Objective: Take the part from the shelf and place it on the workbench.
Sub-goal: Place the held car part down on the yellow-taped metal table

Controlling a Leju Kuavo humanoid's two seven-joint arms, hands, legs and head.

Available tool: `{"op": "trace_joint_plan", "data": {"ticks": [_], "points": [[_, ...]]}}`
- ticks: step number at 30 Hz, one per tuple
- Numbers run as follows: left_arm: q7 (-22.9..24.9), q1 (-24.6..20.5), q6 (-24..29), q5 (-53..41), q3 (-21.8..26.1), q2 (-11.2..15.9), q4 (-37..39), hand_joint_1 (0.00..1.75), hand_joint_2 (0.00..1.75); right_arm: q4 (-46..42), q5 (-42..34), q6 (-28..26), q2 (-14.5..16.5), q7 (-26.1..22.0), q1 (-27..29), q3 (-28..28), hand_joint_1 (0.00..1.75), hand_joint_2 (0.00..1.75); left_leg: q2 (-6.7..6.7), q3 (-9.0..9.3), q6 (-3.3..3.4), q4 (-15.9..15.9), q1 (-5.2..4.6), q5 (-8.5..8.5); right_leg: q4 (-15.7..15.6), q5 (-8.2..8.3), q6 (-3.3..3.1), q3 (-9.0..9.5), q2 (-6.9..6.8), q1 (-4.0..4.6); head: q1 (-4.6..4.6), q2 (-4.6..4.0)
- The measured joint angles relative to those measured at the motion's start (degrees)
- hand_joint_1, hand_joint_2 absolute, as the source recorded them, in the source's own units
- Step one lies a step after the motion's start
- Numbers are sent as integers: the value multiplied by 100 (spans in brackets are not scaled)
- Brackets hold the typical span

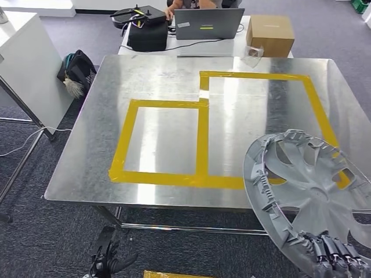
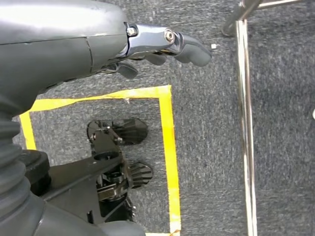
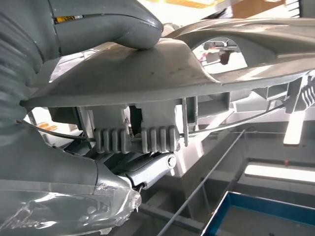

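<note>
Grey carpeted office with a shiny metal workbench (image 1: 175, 81) marked by yellow tape rectangles (image 1: 201, 139); beyond it, a laptop (image 1: 209, 23), a black bag (image 1: 148, 33) and a cardboard box (image 1: 270, 33). At lower right, a grey plastic wheel cover (image 1: 315, 191), tilted, overhanging the bench's near corner, its rim clamped in the right hand (image 1: 337, 258). Low on the left, the left hand (image 2: 163, 46), holding nothing, fingers loosely extended above the carpet.
</note>
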Motion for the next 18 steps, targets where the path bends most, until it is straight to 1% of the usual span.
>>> {"op": "trace_joint_plan", "data": {"ticks": [1,2,3,4,5,6,7,8,9,10,11,12,13,14,15,16,18], "points": [[-1,2,1,-1,0,2,0,0,175,0,1,0,-4,5,3,0,175,175,-51,-24,-37,2,6,14,-62,-20,-31,37,41,3,-3,0],[-2,9,4,-1,0,4,0,0,175,-1,1,0,-8,11,10,0,175,175,-99,-43,-70,-2,20,29,-75,-12,-65,48,3,13,-4,0],[-2,19,7,-1,0,10,0,0,175,-1,2,0,-13,19,16,1,175,175,-112,-56,-101,-2,29,32,-88,-1,-100,52,-56,13,-2,0],[-3,27,11,-1,0,13,0,0,175,-1,3,0,-15,25,19,4,175,175,-50,-80,-134,40,25,0,-106,7,-133,66,-111,9,-14,0],[-5,25,14,-1,0,13,0,0,175,-1,2,0,-15,37,24,6,175,175,69,-147,-166,171,19,-85,-128,11,-164,84,-176,-1,-34,0],[-8,17,15,-1,0,13,0,0,175,-1,2,0,-16,62,30,7,175,175,221,-278,-197,428,15,-229,-145,11,-192,102,-252,-9,-55,0],[-11,9,15,-1,0,9,0,0,175,-1,1,0,-17,107,38,7,175,175,361,-467,-225,791,14,-402,-151,4,-213,111,-322,-7,-74,0],[-15,7,15,-1,0,8,0,0,175,-1,1,0,-20,179,47,8,175,175,431,-675,-247,1181,25,-557,-152,-5,-229,114,-399,-5,-85,0],[-22,14,15,2,0,8,0,0,175,0,1,0,-27,285,55,11,175,175,461,-834,-260,1479,36,-639,-151,-13,-237,117,-469,-3,-85,0],[-33,26,15,5,0,8,0,0,175,0,0,0,-41,412,64,16,175,175,472,-901,-266,1590,45,-615,-151,-22,-239,123,-534,-4,-86,0],[-45,37,15,10,0,8,0,0,175,0,-1,0,-63,542,74,23,175,175,485,-849,-265,1473,51,-487,-151,-32,-233,135,-595,-4,-87,1],[-57,42,16,15,0,9,0,0,175,0,-5,0,-90,670,88,28,175,175,525,-687,-257,1158,52,-291,-151,-44,-221,155,-652,-5,-87,1],[-64,42,17,17,0,9,0,0,175,-1,-11,0,-120,770,103,29,175,175,635,-471,-242,752,44,-103,-151,-61,-201,176,-706,2,-87,1],[-68,35,18,19,0,9,0,0,175,-1,-17,0,-147,842,119,26,175,175,745,-276,-221,381,27,19,-143,-85,-173,195,-753,18,-90,1],[-70,28,19,19,1,9,0,0,175,-1,-23,0,-173,889,135,21,175,175,828,-146,-195,127,10,81,-142,-105,-144,213,-796,35,-86,0],[-71,26,20,19,1,10,0,0,175,-1,-27,0,-196,912,149,17,175,175,871,-91,-169,5,-8,82,-148,-119,-112,228,-839,50,-89,0],[-72,36,22,22,3,16,0,0,175,-1,-32,0,-240,943,167,15,175,175,765,-96,-108,-28,-17,75,-181,-136,-48,265,-924,52,-86,0]]}}
